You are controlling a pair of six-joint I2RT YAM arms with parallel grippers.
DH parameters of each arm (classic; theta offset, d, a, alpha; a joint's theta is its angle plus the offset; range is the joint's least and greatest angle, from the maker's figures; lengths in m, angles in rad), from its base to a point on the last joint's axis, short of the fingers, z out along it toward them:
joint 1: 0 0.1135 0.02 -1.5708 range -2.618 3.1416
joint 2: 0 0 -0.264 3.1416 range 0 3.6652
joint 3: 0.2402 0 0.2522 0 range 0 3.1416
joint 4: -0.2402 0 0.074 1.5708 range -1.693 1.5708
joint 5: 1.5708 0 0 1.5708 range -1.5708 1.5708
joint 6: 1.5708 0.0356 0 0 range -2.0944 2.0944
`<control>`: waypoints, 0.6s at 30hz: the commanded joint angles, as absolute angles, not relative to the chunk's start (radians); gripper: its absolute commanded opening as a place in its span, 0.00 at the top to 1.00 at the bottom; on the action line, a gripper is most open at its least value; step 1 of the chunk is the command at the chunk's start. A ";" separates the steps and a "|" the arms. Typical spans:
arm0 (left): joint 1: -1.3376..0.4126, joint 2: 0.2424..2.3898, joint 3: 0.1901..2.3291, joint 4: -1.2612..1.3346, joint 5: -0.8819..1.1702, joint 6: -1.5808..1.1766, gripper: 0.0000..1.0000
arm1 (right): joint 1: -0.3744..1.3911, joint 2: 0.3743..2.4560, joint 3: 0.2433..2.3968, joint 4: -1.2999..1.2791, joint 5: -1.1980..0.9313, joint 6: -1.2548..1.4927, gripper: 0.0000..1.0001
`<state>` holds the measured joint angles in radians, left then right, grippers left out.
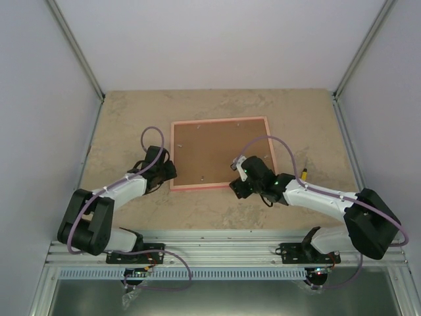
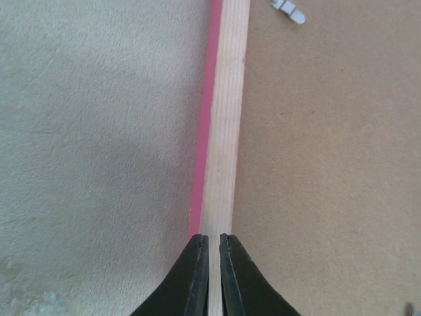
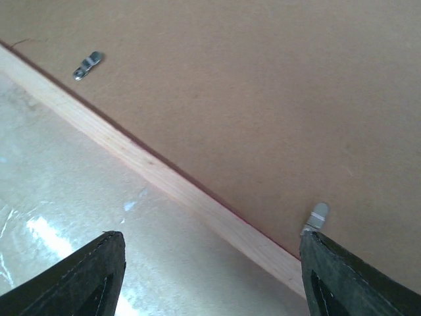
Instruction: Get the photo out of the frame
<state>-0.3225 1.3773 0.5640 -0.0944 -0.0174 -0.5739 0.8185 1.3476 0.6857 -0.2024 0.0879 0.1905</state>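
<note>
The frame [image 1: 219,153] lies face down on the table, its brown fibreboard back up and a thin pink edge showing around it. The photo is hidden under that back. My left gripper [image 1: 170,172] is at the frame's left side near its near-left corner. In the left wrist view its fingers [image 2: 197,276] stand over the pale wooden rail [image 2: 227,118] with only a slit between them and nothing gripped. My right gripper [image 1: 235,176] is open over the frame's near edge [image 3: 164,174]. One finger [image 3: 329,270] sits next to a metal clip [image 3: 316,217].
More small metal clips hold the back board: one shows in the right wrist view [image 3: 87,65] and another in the left wrist view [image 2: 287,9]. The beige stone-patterned table [image 1: 131,118] surrounds the frame. White walls enclose the table on three sides.
</note>
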 commanded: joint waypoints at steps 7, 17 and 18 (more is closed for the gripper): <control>-0.322 1.356 0.556 -0.096 -0.039 -0.568 0.65 | 0.882 1.352 0.696 -0.162 0.142 0.140 0.26; -0.327 1.462 0.587 -0.087 -0.024 -0.554 0.66 | 0.885 1.346 0.677 -0.136 0.139 0.130 0.26; -0.327 1.469 0.590 -0.088 -0.025 -0.554 0.68 | 0.884 1.344 0.674 -0.133 0.139 0.127 0.26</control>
<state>-0.3244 1.4406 0.5659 -0.0891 -0.0208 -0.5720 0.8787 1.3525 0.6853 -0.1688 0.1249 0.1490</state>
